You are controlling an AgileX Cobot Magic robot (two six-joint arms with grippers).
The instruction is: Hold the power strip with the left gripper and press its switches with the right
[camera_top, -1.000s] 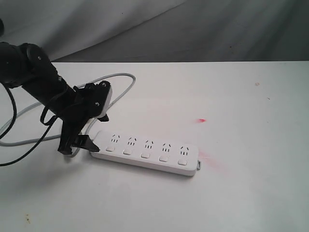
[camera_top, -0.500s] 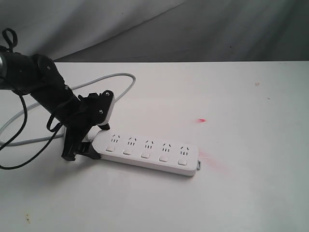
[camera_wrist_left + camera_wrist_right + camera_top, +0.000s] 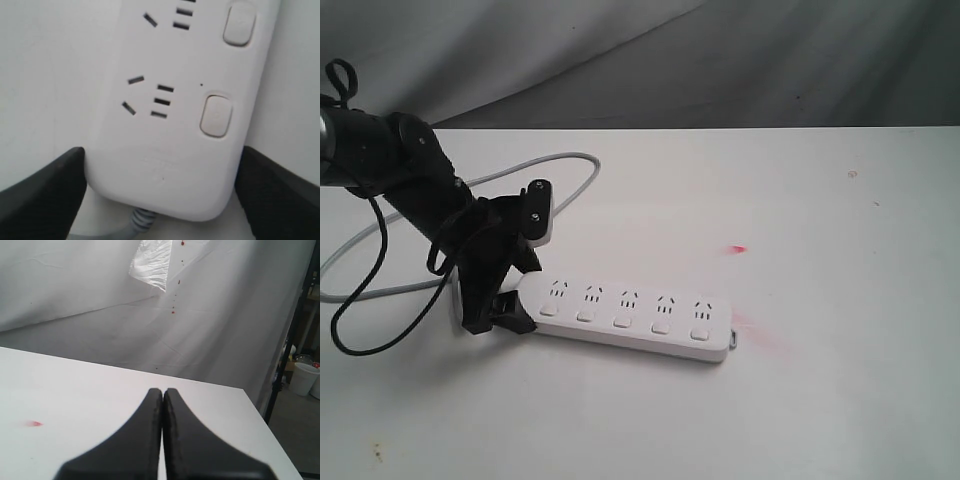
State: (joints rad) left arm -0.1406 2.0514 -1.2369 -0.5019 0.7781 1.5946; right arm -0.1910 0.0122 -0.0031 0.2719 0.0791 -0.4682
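The white power strip [image 3: 625,310] lies flat on the white table, its row of five switches [image 3: 620,322] along the near side. My left gripper [image 3: 515,290] is open, tilted down over the strip's cord end. In the left wrist view the left gripper [image 3: 162,150] has one black finger [image 3: 55,185] close against each long side of the strip [image 3: 175,125]. The end switch [image 3: 216,115] and the grey cord [image 3: 142,220] show there. My right gripper [image 3: 162,390] is shut on nothing, above bare table, and is out of the exterior view.
The grey cord [image 3: 570,160] loops behind the left arm, and a thin black cable [image 3: 360,320] hangs beside it. Red smudges [image 3: 738,249] mark the table near the strip's right end. The table's far edge [image 3: 200,381] meets a grey backdrop, with white buckets [image 3: 303,377] beyond.
My left gripper has moved down, from beside the strip's cord end until its jaws stand on either side of that end. The strip lies nearly where it was.
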